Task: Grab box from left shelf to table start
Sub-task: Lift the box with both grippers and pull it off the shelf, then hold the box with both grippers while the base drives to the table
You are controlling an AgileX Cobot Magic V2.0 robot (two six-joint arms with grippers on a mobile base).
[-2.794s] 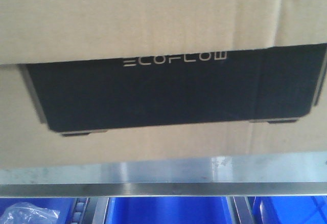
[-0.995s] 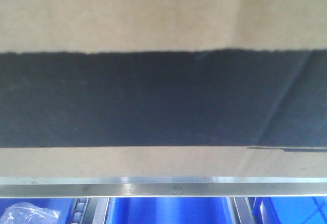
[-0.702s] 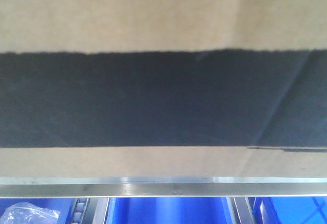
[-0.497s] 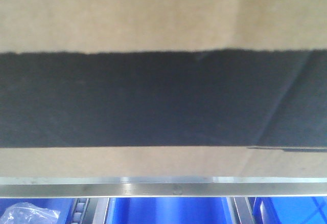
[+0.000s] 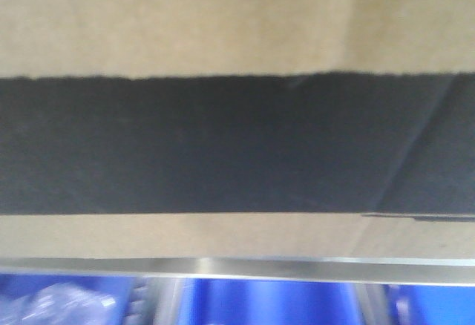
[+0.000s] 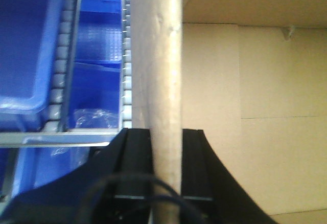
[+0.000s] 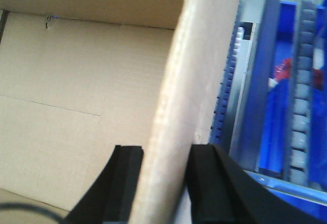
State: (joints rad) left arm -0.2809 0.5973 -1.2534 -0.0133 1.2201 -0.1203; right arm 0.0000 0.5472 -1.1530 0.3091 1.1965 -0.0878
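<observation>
The box [image 5: 237, 28], brown cardboard with a black printed panel [image 5: 223, 147], fills nearly the whole front view; no lettering shows. Its lower edge sits just above the left shelf's shiny metal front rail [image 5: 297, 268]. In the left wrist view my left gripper [image 6: 166, 142] is shut on the box's upright side wall [image 6: 158, 55], one black finger on each face, with the bare inside of the box to the right. In the right wrist view my right gripper [image 7: 164, 157] is shut the same way on the opposite wall [image 7: 199, 55].
Blue plastic bins [image 5: 260, 303] sit under the rail. Beside the left wall are a blue bin [image 6: 25, 45], a grey roller track [image 6: 59, 70] and a clear plastic bag [image 6: 92, 119]. Beside the right wall stand a grey upright [image 7: 258, 81] and another blue bin [image 7: 276, 111].
Since 2.8 s ago the box has come much closer to the front camera and its lettering has left the view. In the last half second the rail and bins below have blurred and shifted slightly.
</observation>
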